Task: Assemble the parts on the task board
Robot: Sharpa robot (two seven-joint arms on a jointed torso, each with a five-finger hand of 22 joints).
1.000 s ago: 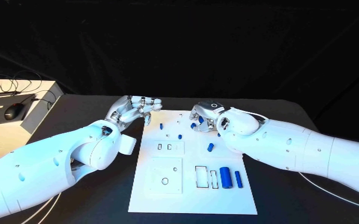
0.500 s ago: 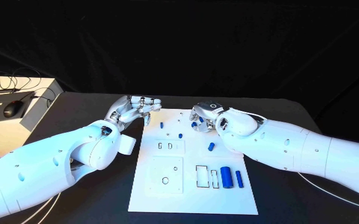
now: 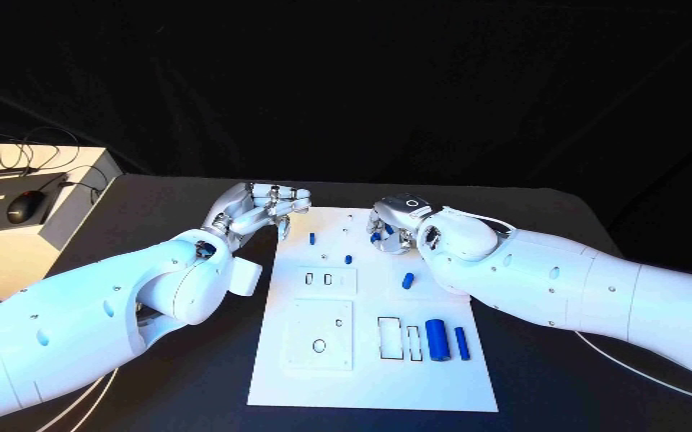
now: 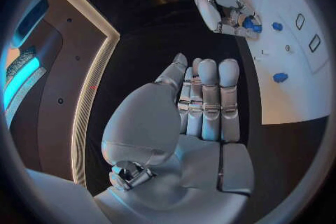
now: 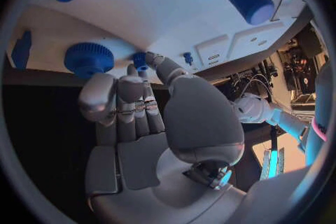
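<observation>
At task board far edge: left hand fingers straight, right hand pinching blue part.

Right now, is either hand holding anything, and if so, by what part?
The right hand pinches a small blue part at its end between fingertips, over the task board. The left hand holds nothing, its fingers straight and side by side.

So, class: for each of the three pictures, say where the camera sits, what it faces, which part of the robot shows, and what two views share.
Head view: from the robot's head, looking down at the board; both arms, left hand, right hand.
Left wrist view: behind the left hand, facing the board's edge and the right hand.
Right wrist view: behind the right hand, close to the board.
Shared: the board shows in all three.
</observation>
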